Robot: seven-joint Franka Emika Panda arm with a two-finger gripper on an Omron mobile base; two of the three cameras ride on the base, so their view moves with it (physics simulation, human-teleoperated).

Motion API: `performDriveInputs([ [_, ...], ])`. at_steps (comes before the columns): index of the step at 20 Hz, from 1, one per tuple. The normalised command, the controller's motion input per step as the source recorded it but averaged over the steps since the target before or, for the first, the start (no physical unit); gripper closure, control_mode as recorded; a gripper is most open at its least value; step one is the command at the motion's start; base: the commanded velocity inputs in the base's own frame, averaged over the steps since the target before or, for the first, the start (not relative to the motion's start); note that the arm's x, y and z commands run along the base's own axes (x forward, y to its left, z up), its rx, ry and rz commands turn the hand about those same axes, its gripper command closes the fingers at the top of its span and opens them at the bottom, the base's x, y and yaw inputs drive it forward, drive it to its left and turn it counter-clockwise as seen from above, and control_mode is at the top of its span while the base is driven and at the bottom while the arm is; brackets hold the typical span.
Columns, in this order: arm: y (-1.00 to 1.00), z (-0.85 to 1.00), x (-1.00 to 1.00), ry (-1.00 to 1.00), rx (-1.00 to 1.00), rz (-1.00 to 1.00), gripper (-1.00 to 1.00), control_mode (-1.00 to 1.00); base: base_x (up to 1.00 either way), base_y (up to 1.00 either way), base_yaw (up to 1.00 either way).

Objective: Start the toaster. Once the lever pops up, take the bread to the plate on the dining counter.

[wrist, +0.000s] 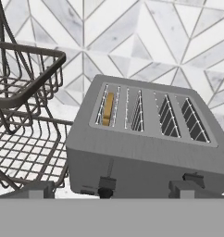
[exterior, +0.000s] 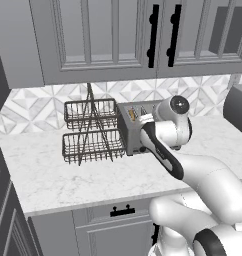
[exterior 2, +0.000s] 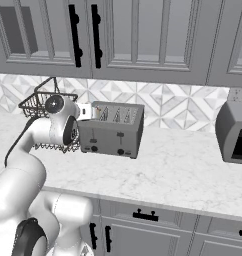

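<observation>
Standing edge-up in the toaster's (wrist: 146, 139) end slot, bread (wrist: 108, 109) apparently lengthwise; fingers (wrist: 178, 189) released.

The white marble desk (exterior 2: 183, 170) runs under the grey wall cabinets, against a patterned tile backsplash. Directly on it stands the brushed-steel toaster (exterior 2: 112, 129), just ahead of the gripper (wrist: 109, 190) and close below it in the hand view. The two-tier wire basket rack (exterior: 90, 132) stands on the desk just beside the toaster, to the gripper's left. Well off to the gripper's right, a dark grey appliance (exterior 2: 234, 132) sits on the same desk.
</observation>
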Motion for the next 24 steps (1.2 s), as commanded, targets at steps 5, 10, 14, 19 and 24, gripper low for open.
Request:
performDriveInputs([
  [5,0.0,0.0,0.0,0.0,0.0,0.0,-1.0,-1.0,0.0,0.0,0.0],
  [10,0.0,0.0,0.0,0.0,0.0,0.0,-1.0,-1.0,0.0,0.0,0.0],
  [14,0.0,0.0,0.0,0.0,0.0,0.0,-1.0,-1.0,0.0,0.0,0.0],
  [19,0.0,0.0,0.0,0.0,0.0,0.0,-1.0,-1.0,0.0,0.0,0.0],
  [24,0.0,0.0,0.0,0.0,0.0,0.0,-1.0,-1.0,0.0,0.0,0.0],
])
